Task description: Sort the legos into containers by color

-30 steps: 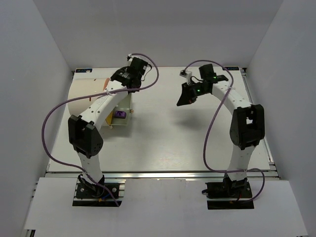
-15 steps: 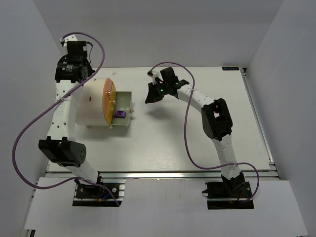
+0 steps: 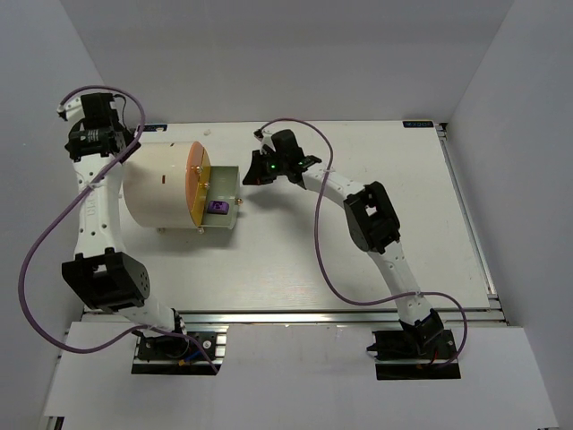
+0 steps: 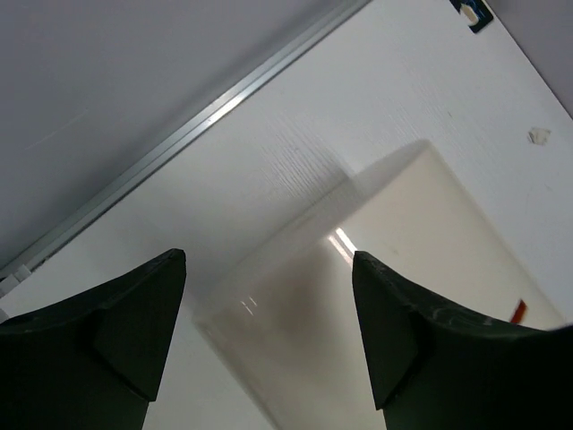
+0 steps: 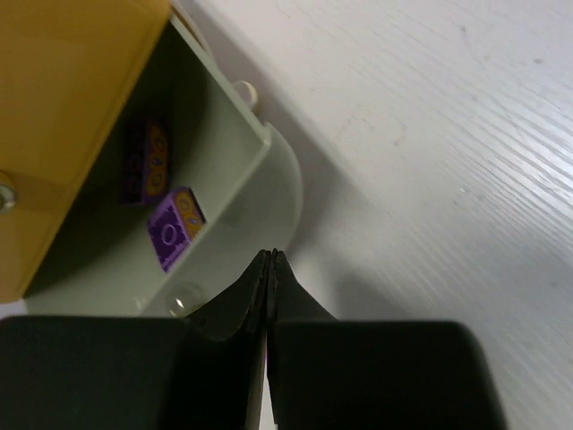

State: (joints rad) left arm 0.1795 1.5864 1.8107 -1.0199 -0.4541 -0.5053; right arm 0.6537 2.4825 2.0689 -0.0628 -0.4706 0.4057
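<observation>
Binned purple lego (image 3: 217, 208); drawer (image 3: 226, 178) likely shut next.
Wide, empty left gripper (image 4: 267, 262) above drum's (image 3: 157, 184) rear end; purple lego lying in pulled-out drawer; right gripper (image 5: 270, 256) pinched shut, empty, at drawer's rim. Calls for a straight push toward drum. No legible writing; label (image 4: 470, 11) on counter (image 3: 358, 233) too small.

We find free room across the table (image 3: 269, 260) right of the drum (image 3: 157, 184); its pulled-out drawer (image 3: 226, 177) juts there, the right gripper (image 3: 253, 174) closed beside its rim.
</observation>
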